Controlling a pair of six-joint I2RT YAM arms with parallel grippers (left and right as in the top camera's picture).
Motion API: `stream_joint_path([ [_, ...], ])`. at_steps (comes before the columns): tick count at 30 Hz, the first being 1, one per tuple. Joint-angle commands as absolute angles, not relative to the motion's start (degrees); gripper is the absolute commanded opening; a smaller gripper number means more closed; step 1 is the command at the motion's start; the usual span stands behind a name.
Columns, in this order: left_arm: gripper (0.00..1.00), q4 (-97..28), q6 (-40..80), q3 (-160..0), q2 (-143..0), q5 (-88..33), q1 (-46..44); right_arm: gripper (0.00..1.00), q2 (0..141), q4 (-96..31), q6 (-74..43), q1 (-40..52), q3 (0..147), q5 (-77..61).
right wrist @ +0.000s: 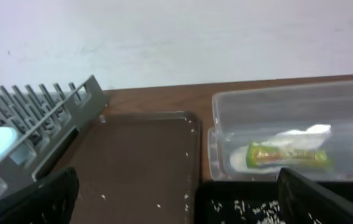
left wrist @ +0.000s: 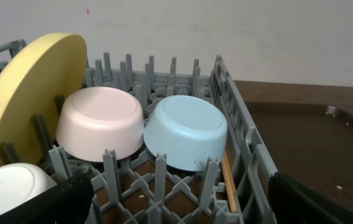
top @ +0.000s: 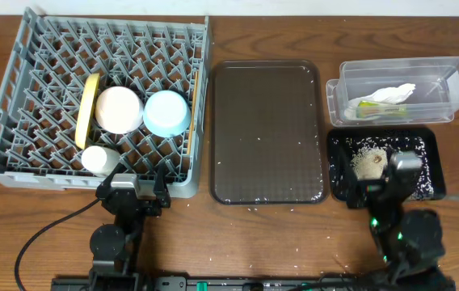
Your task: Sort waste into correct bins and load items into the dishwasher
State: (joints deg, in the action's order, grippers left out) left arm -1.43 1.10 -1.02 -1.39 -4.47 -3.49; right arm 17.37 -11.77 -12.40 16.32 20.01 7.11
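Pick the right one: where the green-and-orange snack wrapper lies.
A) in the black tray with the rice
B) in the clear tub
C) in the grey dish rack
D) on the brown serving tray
B: the snack wrapper lies inside the clear tub, next to the napkin.

The wooden worktop carries, left to right, a grey dish rack, a brown serving tray, then a clear tub behind a black tray. Stray rice grains dot its front.
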Motion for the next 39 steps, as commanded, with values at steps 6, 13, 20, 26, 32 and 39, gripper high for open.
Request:
stream_joint_path([
  [6, 0.91, -3.6, 0.7, -0.2, -1.4, -5.3, -3.7, 0.99, 2.3, -11.0, -11.9, 16.4, 9.9, 8.9],
  [13, 0.91, -3.6, 0.7, -0.2, -1.4, -5.3, -3.7, 0.99, 0.3, -2.0, -12.0, 16.3, 1.4, 9.0],
  [20, 0.91, -3.6, 0.7, -0.2, -1.4, -5.3, -3.7, 0.99, 0.3, -0.2, -12.1, 16.4, 0.3, 9.0],
  [26, 0.91, -3.6, 0.7, -0.2, -1.4, -5.3, -3.7, 0.99, 0.4, -3.4, -12.1, 16.4, 0.3, 8.8],
  [32, 0.91, -3.6, 0.7, -0.2, -1.4, -5.3, -3.7, 0.99, 0.4, -3.4, -12.1, 16.4, 0.3, 8.8],
  [39, 0.91, -3.6, 0.7, -0.2, -1.4, -5.3, -3.7, 0.99, 0.4, -3.4, -12.1, 16.4, 0.3, 8.8],
])
